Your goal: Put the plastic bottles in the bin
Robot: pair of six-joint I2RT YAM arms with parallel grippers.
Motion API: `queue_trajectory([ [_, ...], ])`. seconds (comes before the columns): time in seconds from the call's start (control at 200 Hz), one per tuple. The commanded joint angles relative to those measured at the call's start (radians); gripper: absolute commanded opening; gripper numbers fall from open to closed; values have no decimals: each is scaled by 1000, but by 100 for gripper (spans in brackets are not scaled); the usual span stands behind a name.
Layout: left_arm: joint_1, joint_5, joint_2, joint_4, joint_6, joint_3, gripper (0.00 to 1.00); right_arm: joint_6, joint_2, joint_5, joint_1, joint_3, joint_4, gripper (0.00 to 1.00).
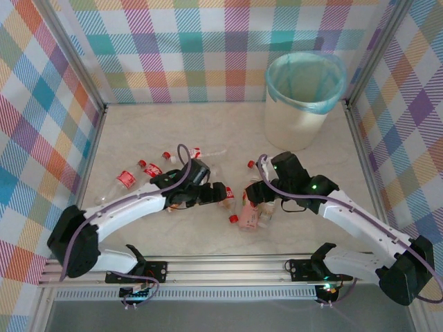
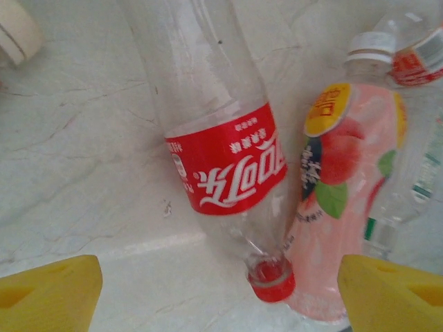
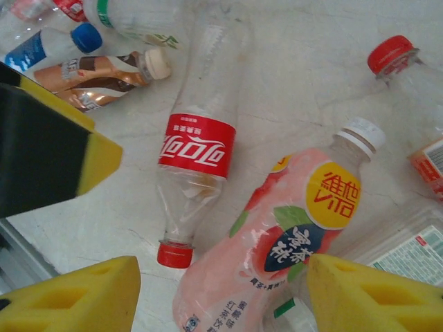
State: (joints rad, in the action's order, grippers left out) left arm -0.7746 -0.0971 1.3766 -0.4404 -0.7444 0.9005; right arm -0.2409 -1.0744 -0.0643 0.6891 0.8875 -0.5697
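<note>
Left jaws are hanging released, red-label bottle [image 2: 228, 166] lying between them; right jaws released, straddling pink bottle [image 3: 263, 277]. Bin [image 1: 294, 121] beyond both is showing no bottles: all remaining.

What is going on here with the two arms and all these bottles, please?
Two robot arms are working to move the plastic bottles from the table into the blue-lined bin at the far right. Both the left gripper and the right gripper are open and hold nothing. They hover low over the middle cluster, above a clear red-labelled bottle lying beside a pink peach-drink bottle. The other bottles lie scattered on the table.
</note>
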Motion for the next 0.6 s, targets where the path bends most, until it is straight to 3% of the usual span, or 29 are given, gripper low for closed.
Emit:
queue_trajectory([
  [0.0,-9,-30,93,79,-35,41,89,-24,17,37,7,-11,-19,66],
  [0.15,-8,-104,245,120,-36,113,89,0,36,61,6,-13,-28,69],
  [0.41,-9,-119,395,104,-45,167,88,21,72,89,6,-28,-52,71],
  [0.595,-9,-130,445,100,-42,184,79,25,91,94,5,-48,-51,72],
])
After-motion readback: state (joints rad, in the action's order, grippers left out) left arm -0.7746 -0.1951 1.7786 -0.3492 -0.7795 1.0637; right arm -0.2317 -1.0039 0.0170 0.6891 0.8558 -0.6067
